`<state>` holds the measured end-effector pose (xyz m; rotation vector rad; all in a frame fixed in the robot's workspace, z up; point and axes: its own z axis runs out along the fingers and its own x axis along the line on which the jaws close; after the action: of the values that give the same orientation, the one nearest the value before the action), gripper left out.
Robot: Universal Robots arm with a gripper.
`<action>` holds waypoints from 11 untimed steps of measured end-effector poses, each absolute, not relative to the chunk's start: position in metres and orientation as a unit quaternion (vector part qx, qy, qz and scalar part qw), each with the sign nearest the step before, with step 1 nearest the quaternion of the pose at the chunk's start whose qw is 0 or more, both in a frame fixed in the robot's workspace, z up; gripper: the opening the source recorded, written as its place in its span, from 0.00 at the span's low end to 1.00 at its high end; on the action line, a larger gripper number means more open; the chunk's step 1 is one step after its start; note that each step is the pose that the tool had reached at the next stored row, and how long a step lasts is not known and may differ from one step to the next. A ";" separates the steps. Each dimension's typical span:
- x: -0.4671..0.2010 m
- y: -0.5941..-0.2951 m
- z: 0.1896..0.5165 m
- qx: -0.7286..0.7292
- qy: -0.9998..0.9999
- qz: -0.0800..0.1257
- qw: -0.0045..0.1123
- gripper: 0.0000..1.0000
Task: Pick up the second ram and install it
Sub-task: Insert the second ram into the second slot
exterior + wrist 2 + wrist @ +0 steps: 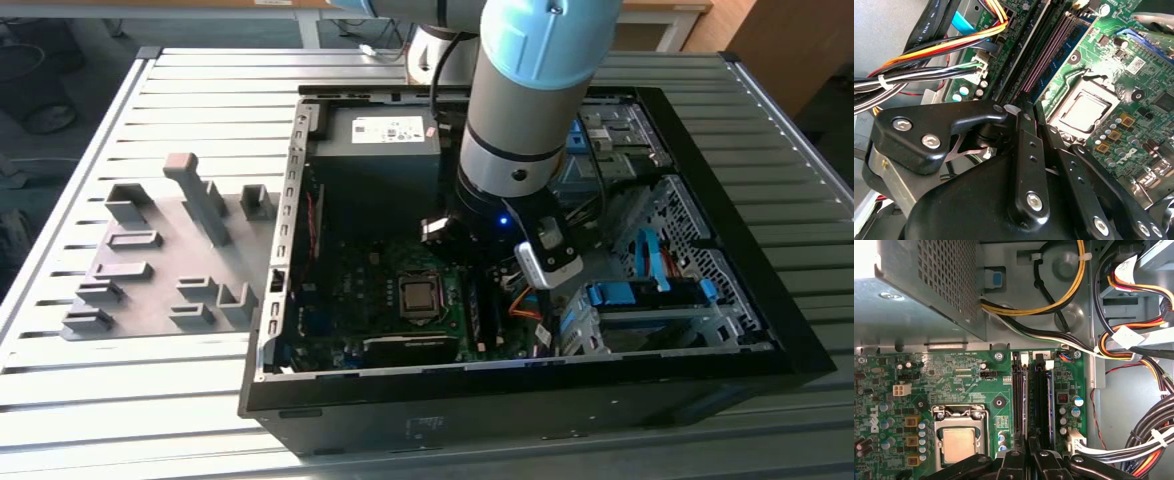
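Open computer case point(747, 330): arm low over motherboard point(969, 375), just beside CPU socket point(958, 442); gripper point(1030, 452) narrow on the second ram point(1049, 405), edge-on over its slot point(1040, 405); judgement: keep it square, press evenly.

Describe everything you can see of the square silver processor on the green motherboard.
The square silver processor has a flat, dull metal lid with a matt, brushed look. It lies level in its socket with nothing mounted on top. A shiny metal frame runs around its edges and holds it to the green motherboard. Small amber square components sit on one side of it, and the long black memory slots lie on the other.
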<state>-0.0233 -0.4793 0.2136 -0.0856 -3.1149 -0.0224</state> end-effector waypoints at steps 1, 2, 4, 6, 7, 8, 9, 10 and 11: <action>-0.023 -0.479 0.214 -0.027 -1.000 -0.007 0.013 0.14; -0.023 -0.479 0.214 -0.027 -1.000 -0.007 0.013 0.14; -0.023 -0.479 0.214 -0.027 -1.000 -0.007 0.013 0.14; -0.023 -0.479 0.214 -0.027 -1.000 -0.007 0.013 0.14; -0.023 -0.479 0.214 -0.027 -1.000 -0.007 0.013 0.14; -0.023 -0.479 0.215 -0.027 -1.000 -0.007 0.013 0.14; -0.023 -0.479 0.216 -0.027 -1.000 -0.007 0.013 0.14; -0.023 -0.479 0.217 -0.027 -1.000 -0.007 0.013 0.14; -0.023 -0.479 0.218 -0.027 -1.000 -0.007 0.013 0.14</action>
<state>-0.0233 -0.4793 0.2180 -0.0847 -3.1149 -0.0226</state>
